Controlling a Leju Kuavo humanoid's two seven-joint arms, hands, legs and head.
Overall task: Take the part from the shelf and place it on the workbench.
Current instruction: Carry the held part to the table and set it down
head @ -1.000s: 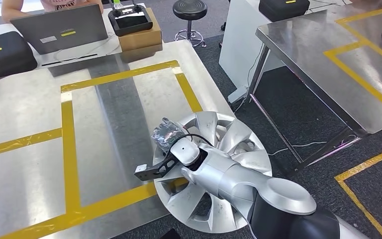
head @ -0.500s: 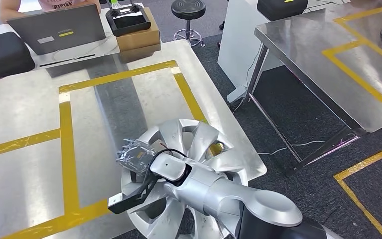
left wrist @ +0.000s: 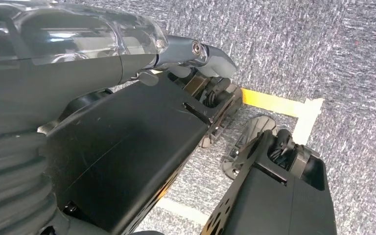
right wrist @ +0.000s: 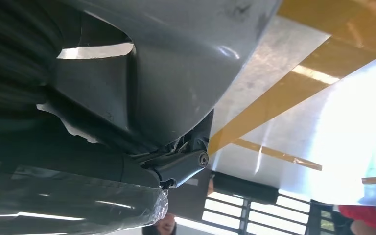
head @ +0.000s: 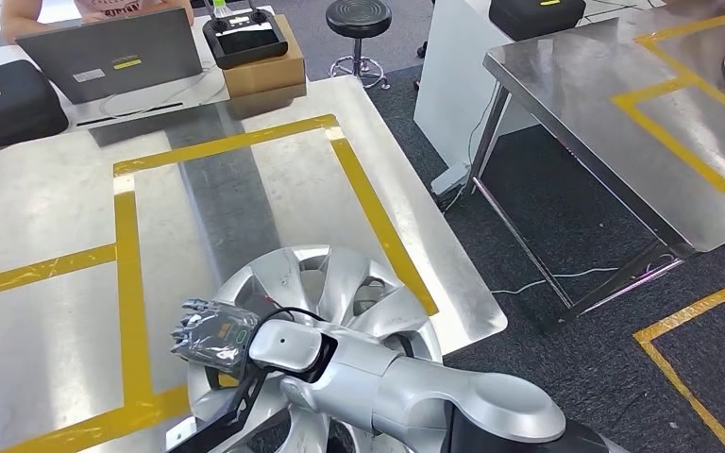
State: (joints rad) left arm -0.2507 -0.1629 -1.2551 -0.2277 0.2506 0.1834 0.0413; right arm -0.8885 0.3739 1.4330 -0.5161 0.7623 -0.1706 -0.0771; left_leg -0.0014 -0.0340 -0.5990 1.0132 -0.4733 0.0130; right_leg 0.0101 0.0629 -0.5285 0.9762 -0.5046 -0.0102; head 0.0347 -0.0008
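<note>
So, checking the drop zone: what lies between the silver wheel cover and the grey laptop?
In the head view, bare steel workbench crossed by yellow tape separates wheel cover from laptop.

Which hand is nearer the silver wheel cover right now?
Right. The right hand grips the wheel cover at its rim over the workbench. The left hand hangs low over the carpeted floor, away from it.

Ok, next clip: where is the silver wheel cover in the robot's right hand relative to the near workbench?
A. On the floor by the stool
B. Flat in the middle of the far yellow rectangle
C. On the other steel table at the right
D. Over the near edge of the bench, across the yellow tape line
D: in the head view the wheel cover, gripped by the right hand, overlaps the workbench at its near edge, across the yellow tape.
</note>
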